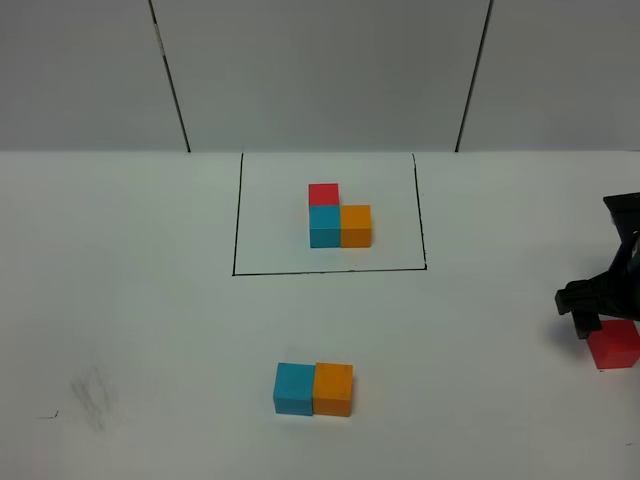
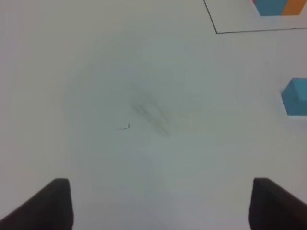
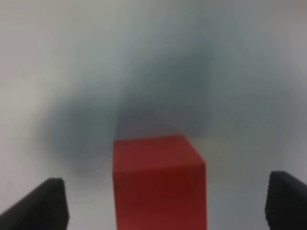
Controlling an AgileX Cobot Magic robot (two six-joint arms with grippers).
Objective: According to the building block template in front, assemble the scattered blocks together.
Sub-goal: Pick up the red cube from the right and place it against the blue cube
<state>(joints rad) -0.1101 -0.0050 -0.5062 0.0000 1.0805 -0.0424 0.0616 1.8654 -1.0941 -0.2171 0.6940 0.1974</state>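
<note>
over the front left corner of the white table [image 1: 150, 300] the left gripper [image 2: 163, 203] hangs with its fingers spread wide and nothing between them; below it lies a faint grey smudge [image 2: 151, 115]. near the middle of the front edge the cyan cube [image 1: 294, 388] and the orange cube [image 1: 333, 389] sit side by side, touching, cyan on the left. a little farther back, at the right edge, the red cube [image 1: 613, 344] rests on the table, well apart from the pair. the right gripper [image 3: 168, 203] is low over it, fingers spread on either side and clear of its faces. toward the far edge, in the middle, the template [image 1: 338, 222] stands inside a thin black rectangle [image 1: 330, 272]: cyan with orange touching its right side, and red behind or upon the cyan, i cannot tell which.
</note>
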